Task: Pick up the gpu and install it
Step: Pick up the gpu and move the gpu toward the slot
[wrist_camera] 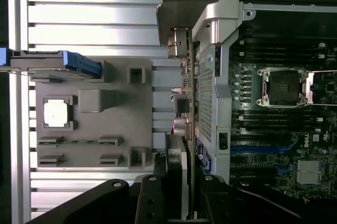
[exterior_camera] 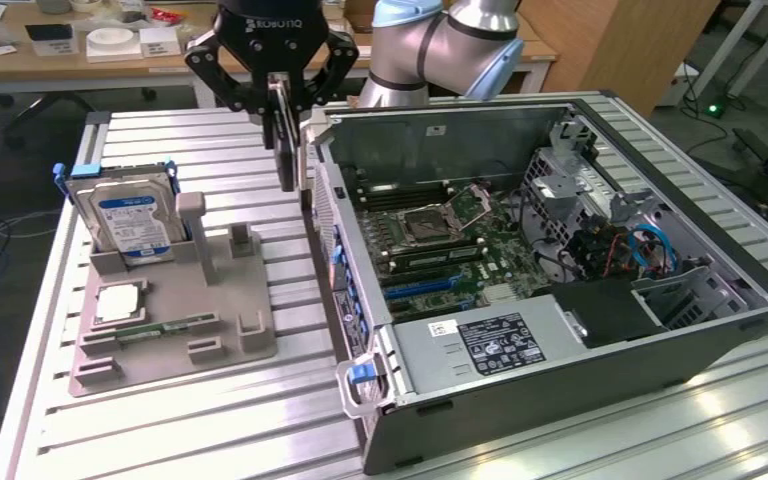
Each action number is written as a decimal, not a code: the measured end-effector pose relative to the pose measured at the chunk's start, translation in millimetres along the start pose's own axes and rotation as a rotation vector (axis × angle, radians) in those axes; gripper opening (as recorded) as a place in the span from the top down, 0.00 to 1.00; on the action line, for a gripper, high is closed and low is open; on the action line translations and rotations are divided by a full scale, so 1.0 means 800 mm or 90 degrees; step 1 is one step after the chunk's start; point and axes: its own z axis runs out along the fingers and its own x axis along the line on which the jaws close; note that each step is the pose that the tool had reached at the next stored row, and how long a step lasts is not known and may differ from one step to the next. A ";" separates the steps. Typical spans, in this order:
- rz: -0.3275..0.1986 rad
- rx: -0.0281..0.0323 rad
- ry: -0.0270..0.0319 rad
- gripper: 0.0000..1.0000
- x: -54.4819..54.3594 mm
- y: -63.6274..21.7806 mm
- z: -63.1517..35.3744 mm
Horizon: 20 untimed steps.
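Note:
The gpu [exterior_camera: 285, 150] hangs on edge above the table, a thin dark card, just outside the side wall of the open computer case [exterior_camera: 357, 200]. My gripper [exterior_camera: 281, 100] is shut on its upper edge. In the wrist view the gpu [wrist_camera: 183, 129] runs edge-on from between my fingers [wrist_camera: 150, 200], its silver end bracket [wrist_camera: 178, 42] at the far end, right beside the case wall [wrist_camera: 205, 92]. The motherboard [exterior_camera: 438, 240] lies open inside the case, with blue slots [exterior_camera: 418, 287] near its front.
A grey holder tray [exterior_camera: 224, 345] on the exterior view's left carries an upright hard drive [exterior_camera: 124, 215], a processor chip [exterior_camera: 117, 302] and a green memory stick [exterior_camera: 164, 327]. The power supply [exterior_camera: 491, 345] and the drive cage with cables [exterior_camera: 624, 240] fill the case's other parts.

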 end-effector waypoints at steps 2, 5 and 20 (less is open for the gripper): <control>0.000 0.0000 0.0000 0.72 -0.003 0.000 0.000; 0.000 -0.0001 -0.0001 0.72 -0.007 0.000 0.000; 0.000 0.0000 0.0000 0.72 -0.027 0.000 0.001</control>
